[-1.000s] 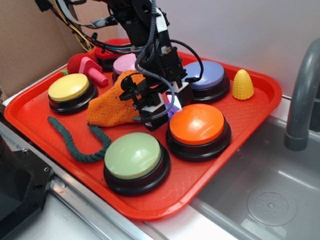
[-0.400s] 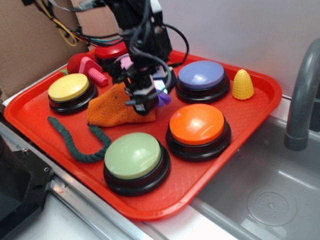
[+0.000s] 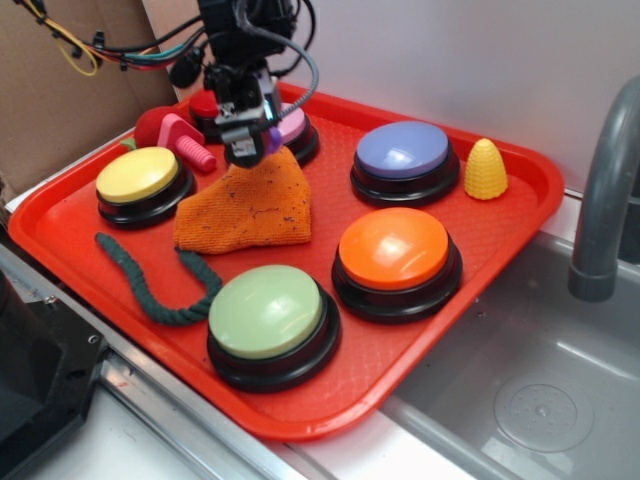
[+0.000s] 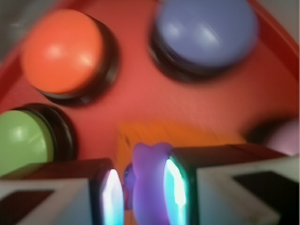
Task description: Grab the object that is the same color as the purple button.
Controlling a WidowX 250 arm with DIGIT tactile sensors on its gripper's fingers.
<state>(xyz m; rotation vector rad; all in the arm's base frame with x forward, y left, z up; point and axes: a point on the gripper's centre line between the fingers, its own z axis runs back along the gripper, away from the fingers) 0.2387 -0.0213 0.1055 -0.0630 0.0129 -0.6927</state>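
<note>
We see the end effector (image 4: 144, 192) clenched on the small purple toy (image 4: 149, 180): in the wrist view its two pads (image 4: 174, 187) press the toy's sides, with rounded lobes poking out past them. In the exterior view the end effector (image 3: 247, 140) hangs raised above the far left part of the red tray (image 3: 505, 245), the purple toy (image 3: 271, 139) a small speck between its fingers, clear of the tray floor. The wrist view is blurred, so finer detail of the grip is lost to us.

Directly beneath lies one orange knitted cloth (image 3: 248, 209), crumpled near the tray's middle. Just behind the end effector sits one pale pink-lilac button (image 3: 294, 126), partly hidden by it, and one red button (image 3: 204, 105), mostly covered by the arm and cables.

We count six domed buttons on black bases in all: those two, one yellow button (image 3: 137, 173) by the left edge, one green button (image 3: 265, 310) at the near edge, one orange button (image 3: 392, 248) right of centre, and the purple button (image 3: 403, 149) toward the far right, well apart from the held toy.

One pink bolt-shaped toy (image 3: 186, 141) lies between the yellow and red buttons, against a red rounded thing (image 3: 150, 125) we cannot identify. One dark green rope (image 3: 148, 287) curls along the near left edge. One yellow corn toy (image 3: 486, 168) stands upright near the far right corner. A grey faucet (image 3: 608, 190) rises over the sink (image 3: 530, 390) right of the tray.
</note>
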